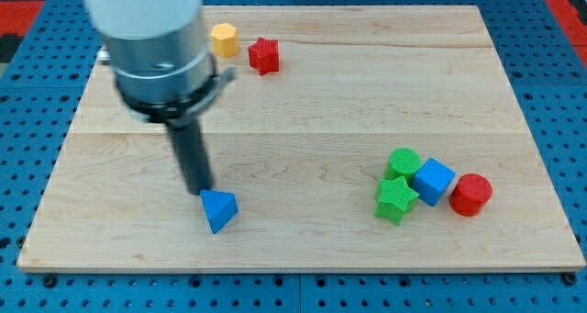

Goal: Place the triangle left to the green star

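Observation:
A blue triangle block lies on the wooden board toward the view's lower left. My tip stands right at the triangle's upper left corner, touching or nearly touching it. A green star block lies far to the view's right, in a cluster with a green cylinder just above it, a blue cube and a red cylinder. The arm's grey body hides part of the board's upper left.
A yellow hexagonal block and a red star block sit near the board's top edge. The wooden board rests on a blue pegboard surface; the triangle is near the board's bottom edge.

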Robot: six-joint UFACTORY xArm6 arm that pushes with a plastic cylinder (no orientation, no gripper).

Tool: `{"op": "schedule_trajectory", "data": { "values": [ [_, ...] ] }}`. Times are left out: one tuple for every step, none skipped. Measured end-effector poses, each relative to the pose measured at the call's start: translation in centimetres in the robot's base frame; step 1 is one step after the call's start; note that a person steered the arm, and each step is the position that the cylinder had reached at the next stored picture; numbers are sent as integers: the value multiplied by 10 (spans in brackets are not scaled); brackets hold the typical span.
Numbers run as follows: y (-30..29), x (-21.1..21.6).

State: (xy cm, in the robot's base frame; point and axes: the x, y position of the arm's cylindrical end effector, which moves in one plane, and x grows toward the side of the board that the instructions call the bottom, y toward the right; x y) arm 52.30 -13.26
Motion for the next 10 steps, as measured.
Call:
{"op": "schedule_trajectory", "data": {
  "values": [
    [-22, 13],
    [44, 23],
    [107, 23],
    [110, 23],
    [71, 27],
    [99, 59],
    [124, 69],
    [147, 60],
    [170, 57],
    [180, 45]
  ]
}}
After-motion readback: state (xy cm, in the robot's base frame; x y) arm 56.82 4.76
